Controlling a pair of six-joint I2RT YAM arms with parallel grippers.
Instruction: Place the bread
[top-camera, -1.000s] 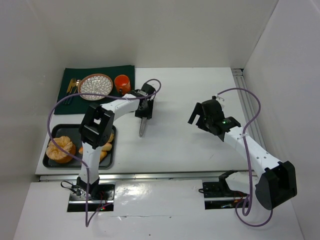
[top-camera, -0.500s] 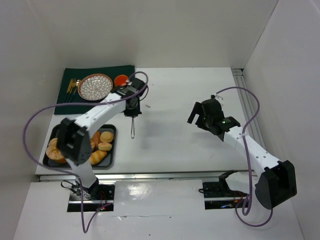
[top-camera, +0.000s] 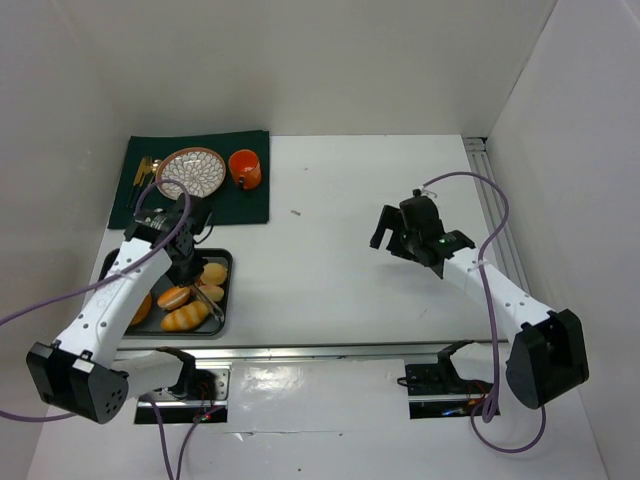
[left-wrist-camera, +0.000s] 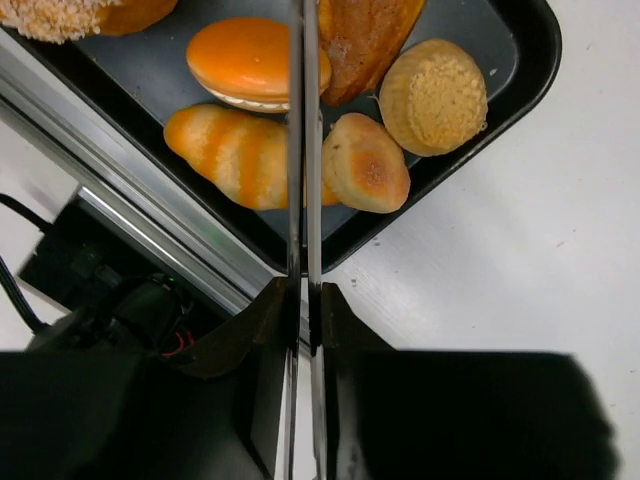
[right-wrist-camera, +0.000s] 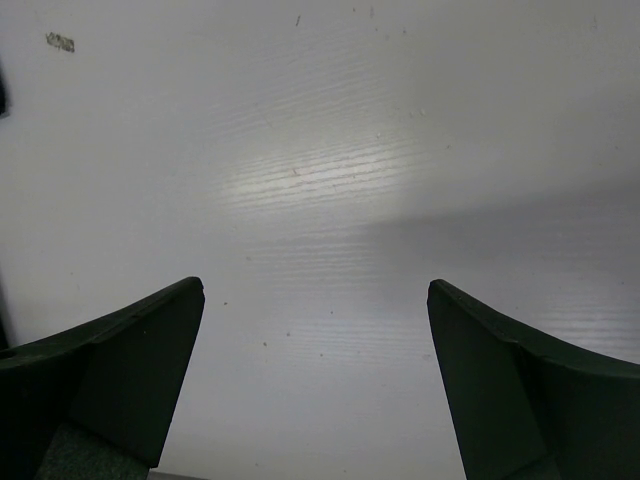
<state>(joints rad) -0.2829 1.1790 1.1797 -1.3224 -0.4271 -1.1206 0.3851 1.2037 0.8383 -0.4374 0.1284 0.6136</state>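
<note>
Left wrist view: left jaws (left-wrist-camera: 305, 290) are pinching thin tongs (left-wrist-camera: 313, 150); ahead, black tray (left-wrist-camera: 505, 40) is holding buns (left-wrist-camera: 433, 95), ridged loaf (left-wrist-camera: 240, 155); right wrist view: right jaws (right-wrist-camera: 315, 380) are standing spread over desk (right-wrist-camera: 320, 150).

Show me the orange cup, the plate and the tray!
cup (top-camera: 245, 168), top view, its orange middle
plate (top-camera: 190, 172), top view, its patterned middle
tray (left-wrist-camera: 530, 50), left wrist view, its black corner rim
</note>
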